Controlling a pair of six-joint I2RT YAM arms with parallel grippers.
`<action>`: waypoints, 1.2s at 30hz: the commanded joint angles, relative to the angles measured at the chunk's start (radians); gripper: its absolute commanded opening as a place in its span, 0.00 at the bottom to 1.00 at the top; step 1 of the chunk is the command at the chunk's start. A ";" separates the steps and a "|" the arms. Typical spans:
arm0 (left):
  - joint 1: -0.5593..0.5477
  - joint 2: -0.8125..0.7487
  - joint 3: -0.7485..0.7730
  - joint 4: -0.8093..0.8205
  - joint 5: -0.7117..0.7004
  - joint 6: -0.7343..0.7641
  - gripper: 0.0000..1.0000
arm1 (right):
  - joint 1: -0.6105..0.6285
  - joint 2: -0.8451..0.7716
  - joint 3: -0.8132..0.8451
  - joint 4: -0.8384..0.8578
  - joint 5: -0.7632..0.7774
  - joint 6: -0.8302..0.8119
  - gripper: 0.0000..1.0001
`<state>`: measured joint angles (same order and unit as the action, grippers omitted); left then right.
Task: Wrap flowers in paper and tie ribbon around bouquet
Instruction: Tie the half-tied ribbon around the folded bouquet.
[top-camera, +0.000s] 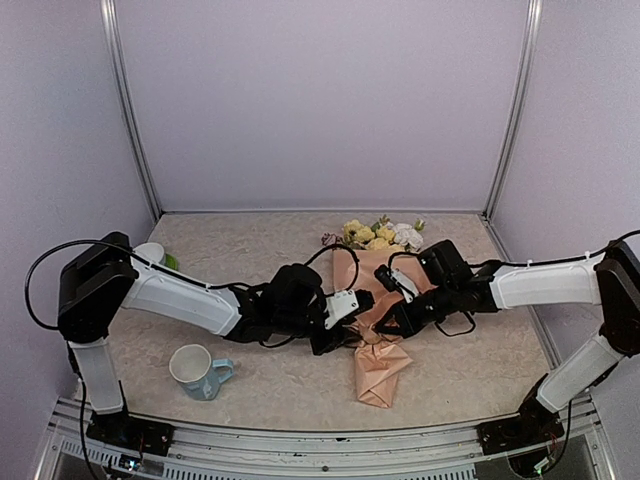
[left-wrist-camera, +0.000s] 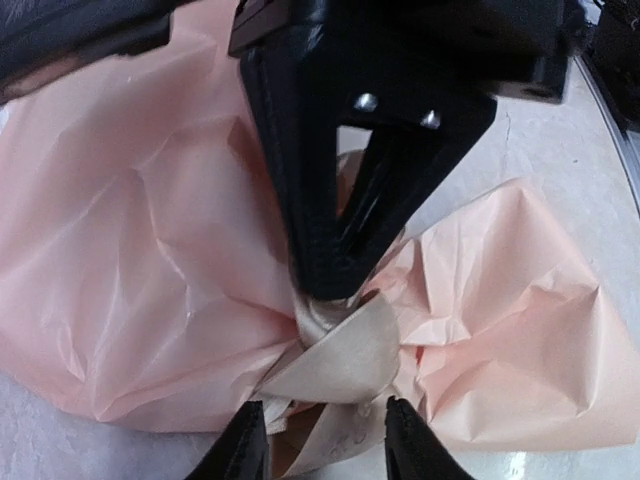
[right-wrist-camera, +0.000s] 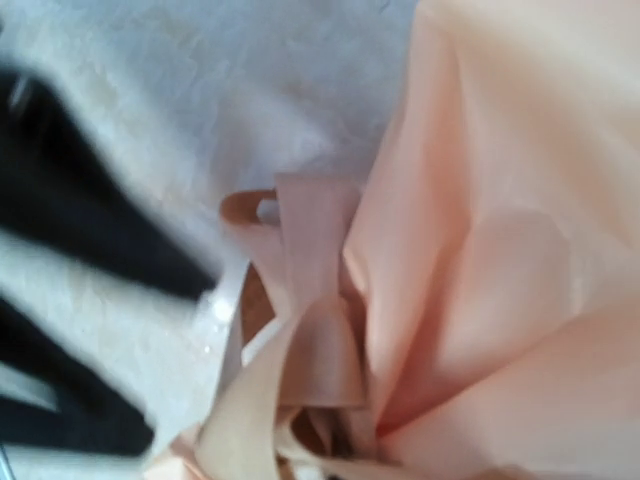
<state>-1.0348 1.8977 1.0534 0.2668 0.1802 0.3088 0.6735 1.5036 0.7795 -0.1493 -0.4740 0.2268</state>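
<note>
Here we count one bouquet (top-camera: 378, 310) lying near-to-far, flowers (top-camera: 380, 235) toward the back wall (top-camera: 320, 100), left end effector (left-wrist-camera: 325, 440) open, right end effector (left-wrist-camera: 325, 285) pinching one ribbon (left-wrist-camera: 345, 355).

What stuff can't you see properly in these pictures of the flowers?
Left wrist view: whether the ribbon is knotted; the right gripper covers that spot.
Top view: the ribbon, under the left gripper and the right gripper.
Top view: stems of the flowers, inside the paper.
Right wrist view: dark shapes at left, too blurred.
</note>
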 joint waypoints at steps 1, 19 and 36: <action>-0.051 -0.013 -0.070 0.161 -0.183 0.085 0.33 | 0.006 -0.016 0.041 -0.032 0.038 -0.006 0.10; -0.091 0.083 -0.012 0.188 -0.266 0.103 0.29 | 0.005 0.020 0.036 -0.031 0.033 -0.016 0.22; -0.110 0.097 0.031 0.202 -0.294 0.113 0.19 | 0.005 0.028 0.028 -0.024 -0.110 -0.069 0.00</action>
<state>-1.1385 1.9789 1.0557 0.4419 -0.1001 0.4091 0.6731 1.5276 0.7952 -0.1799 -0.5282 0.1909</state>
